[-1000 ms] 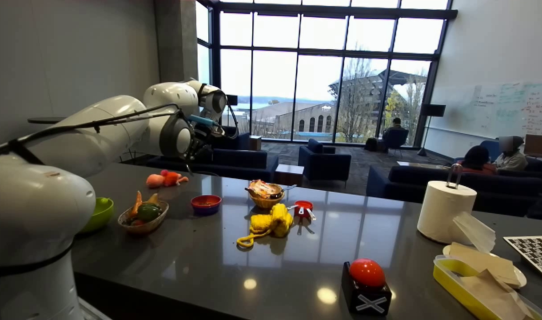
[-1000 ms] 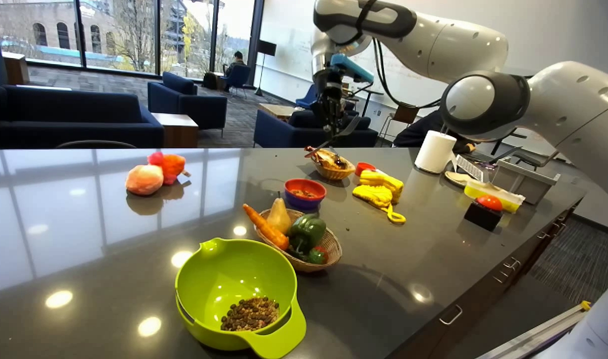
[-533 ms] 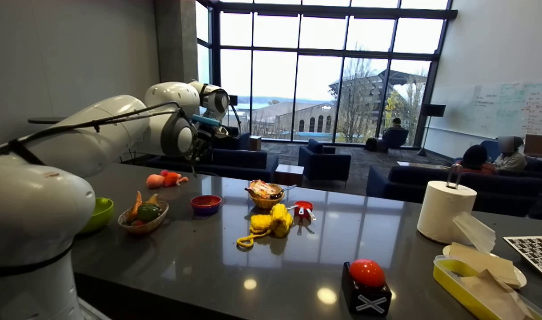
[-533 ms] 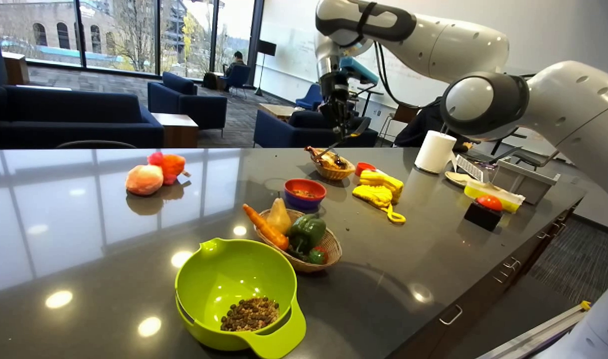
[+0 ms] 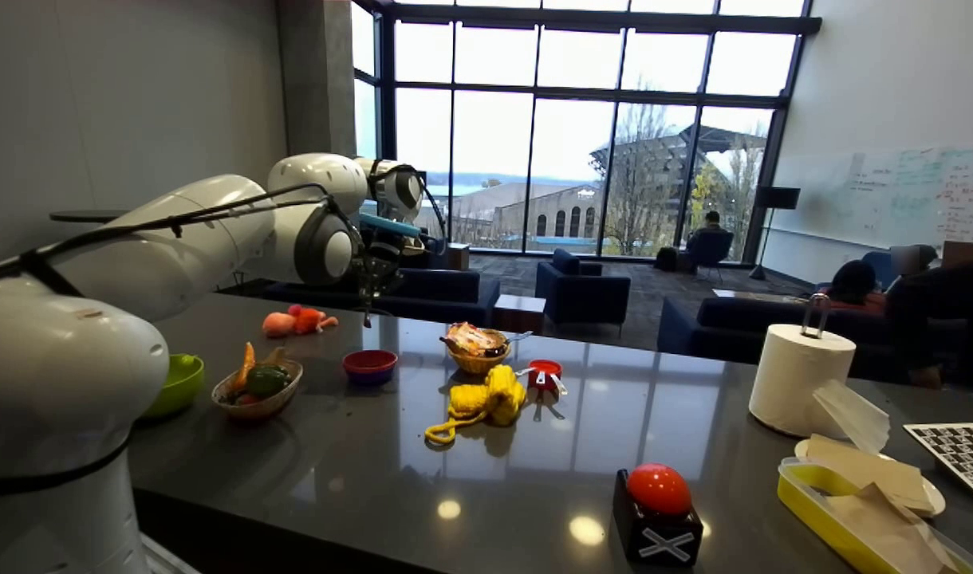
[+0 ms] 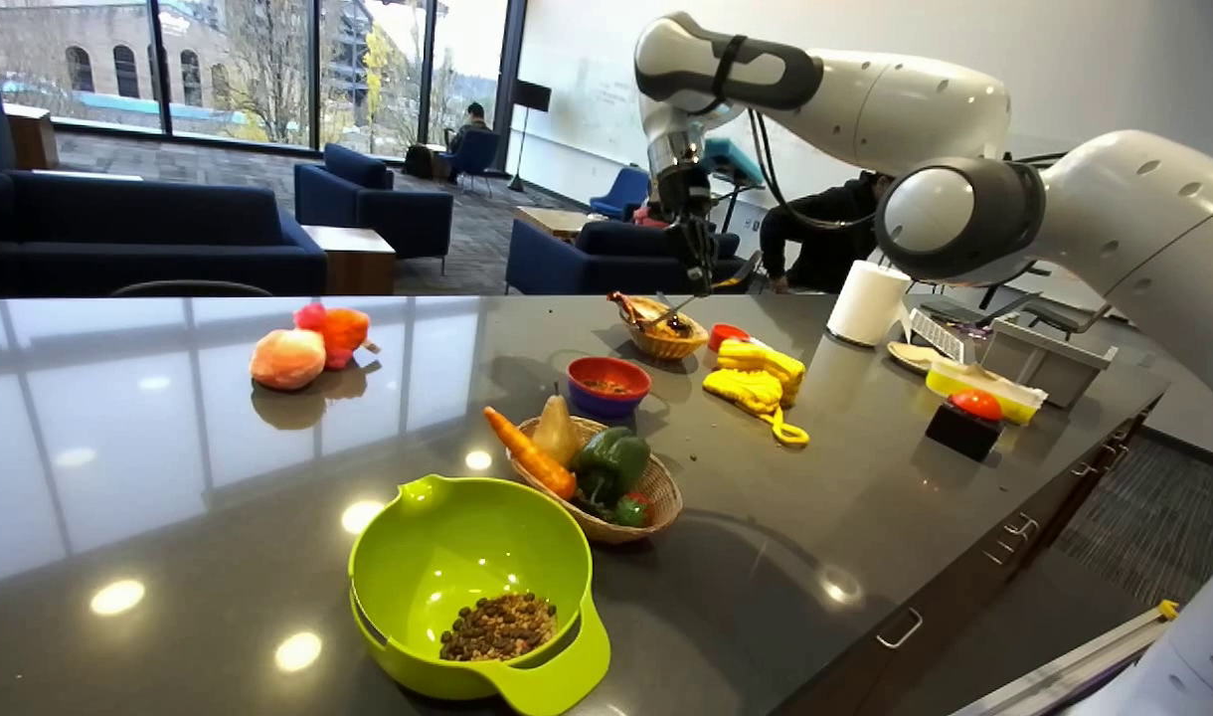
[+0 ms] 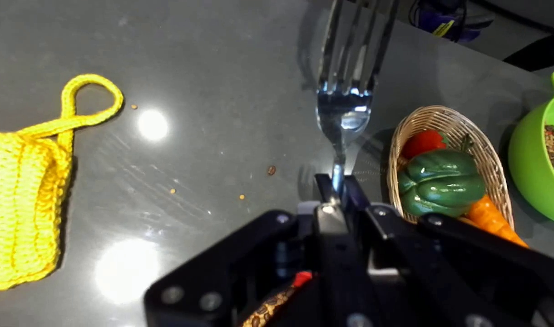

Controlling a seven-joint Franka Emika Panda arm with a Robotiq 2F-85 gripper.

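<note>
Wrist view: we see the robot's black two-finger gripper pinched tight on a shiny silver metal fork, tines pointing away from the fingers. The fork's up above the glossy dark-grey countertop; in an exterior view it slants, w/ a bit sticking out either side of the gripper, & it's near our landmark, the small round red-and-purple bowl w/ grain & beans inside. Wrist cam gives us only part of that bowl, as the gripper hides the rest.

Near the bowl we've got an oval woven wicker basket w/ a glossy green pepper, an orange carrot & a tan pear. Past that basket from the bowl: a lime-green spouted mixing bowl, some mixed seeds in it.

Opp. side of the bowl: a bright-yellow knitted bundle w/ looped cord, a small round tan basket (contents unclear to us) & red measuring cups w/ metal handles.

Farther from the bowl, we see peach-and-orange fuzzy toys, then, well apart, a red-domed black button box & a white paper-towel roll.
</note>
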